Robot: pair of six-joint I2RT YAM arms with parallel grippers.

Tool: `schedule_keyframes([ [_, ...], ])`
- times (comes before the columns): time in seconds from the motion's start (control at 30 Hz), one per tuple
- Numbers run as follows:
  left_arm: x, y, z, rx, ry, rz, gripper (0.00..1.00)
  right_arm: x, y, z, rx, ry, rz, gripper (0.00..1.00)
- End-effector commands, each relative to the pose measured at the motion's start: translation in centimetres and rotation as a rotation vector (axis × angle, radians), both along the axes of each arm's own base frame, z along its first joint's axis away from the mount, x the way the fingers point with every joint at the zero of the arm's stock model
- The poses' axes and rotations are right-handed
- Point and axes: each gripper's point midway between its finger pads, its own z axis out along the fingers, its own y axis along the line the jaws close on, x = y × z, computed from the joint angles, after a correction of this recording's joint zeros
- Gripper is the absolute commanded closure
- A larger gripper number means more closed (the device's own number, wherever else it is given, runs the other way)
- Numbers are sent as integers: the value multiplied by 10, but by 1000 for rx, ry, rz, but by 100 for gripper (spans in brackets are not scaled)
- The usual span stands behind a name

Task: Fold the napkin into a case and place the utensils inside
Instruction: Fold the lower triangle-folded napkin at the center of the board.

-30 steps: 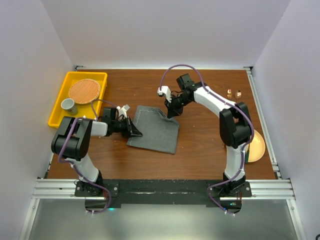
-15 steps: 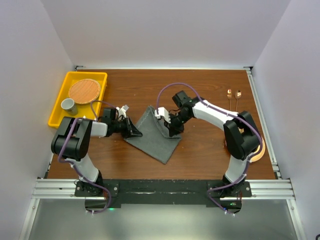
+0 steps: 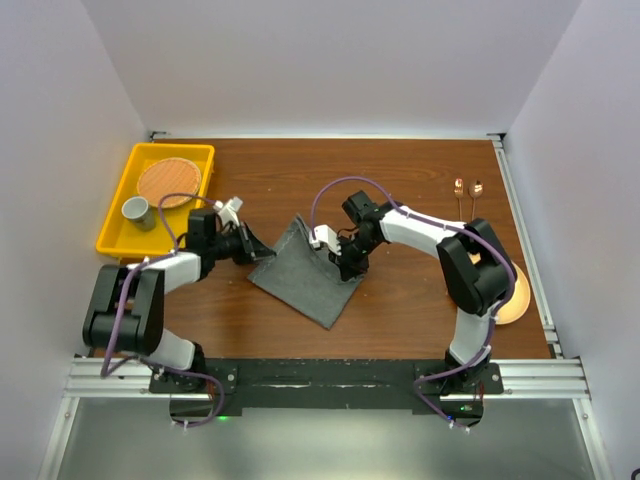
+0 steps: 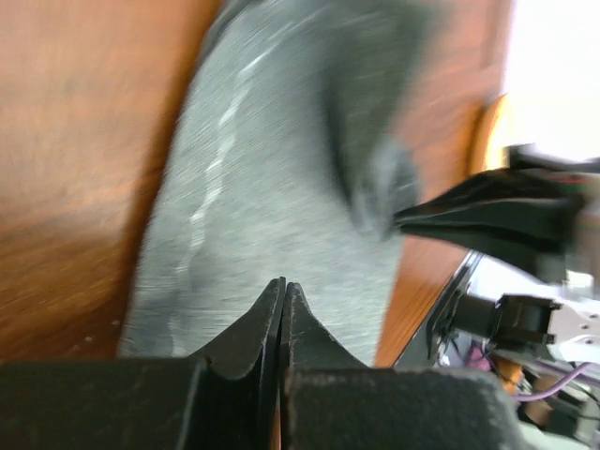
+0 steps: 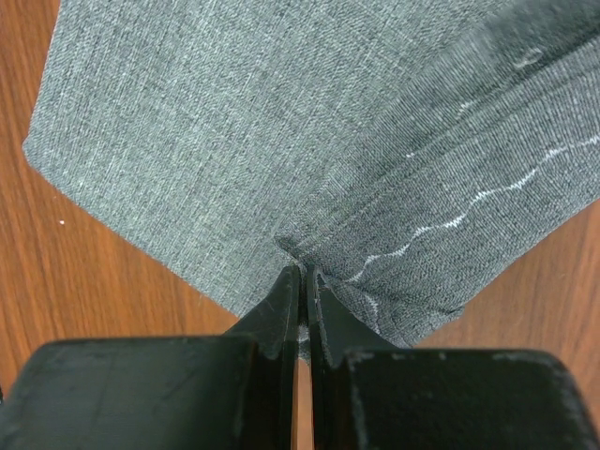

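Right wrist view shows our right gripper (image 5: 302, 277) clamped on a fold of the napkin (image 5: 234, 141). Our left gripper (image 4: 282, 287) is closed on nothing just above its left edge, near the middle of the table (image 3: 400, 170).

napkin (image 3: 305, 275): we see a dark grey weave, with a thin pale wavy stitch line near the hem
table (image 3: 400, 165): reddish-brown wood grain
tray (image 3: 112, 230): bright yellow
disc (image 3: 168, 182): we make out tan, criss-cross woven
cup (image 3: 137, 211): grey
utensils (image 3: 467, 188): shiny copper
plate (image 3: 515, 292): pale yellow-orange
arms (image 3: 420, 228): white and black
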Motion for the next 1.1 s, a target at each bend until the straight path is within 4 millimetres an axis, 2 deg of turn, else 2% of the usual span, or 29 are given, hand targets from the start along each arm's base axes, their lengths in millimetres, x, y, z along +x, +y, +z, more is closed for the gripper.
schedule_keyframes([
  [0.0,22,6,58,-34,-211,18,100,16,5,3,-2,-68,18,100],
  [0.1,11,-5,59,-22,-186,-2,100,15,6,8,4,-68,19,100],
  [0.13,5,-14,53,-14,-167,-26,100,16,7,11,12,-69,15,100],
  [0.27,-11,-28,27,-17,-72,-32,100,17,12,27,40,-72,11,100],
  [0.4,-18,-25,-10,26,39,-6,100,16,16,40,65,-74,9,100],
  [0.57,-19,-20,-28,69,93,10,100,6,24,60,106,-70,15,100],
  [0.67,-20,-18,-35,79,127,27,100,-9,28,61,109,-61,47,100],
  [0.77,-23,-15,-43,103,155,41,100,-29,26,48,83,-49,93,100],
  [0.8,-25,-14,-45,108,166,46,100,-40,23,38,61,-36,111,100],
  [0.9,-28,-12,-47,116,175,56,100,-52,14,15,8,-29,137,100],
  [1.0,-29,-9,-50,125,190,70,100,-56,1,-10,-52,-24,157,100],
  [1.07,-28,-10,-45,103,177,65,100,-49,-4,-20,-89,-55,152,100],
])
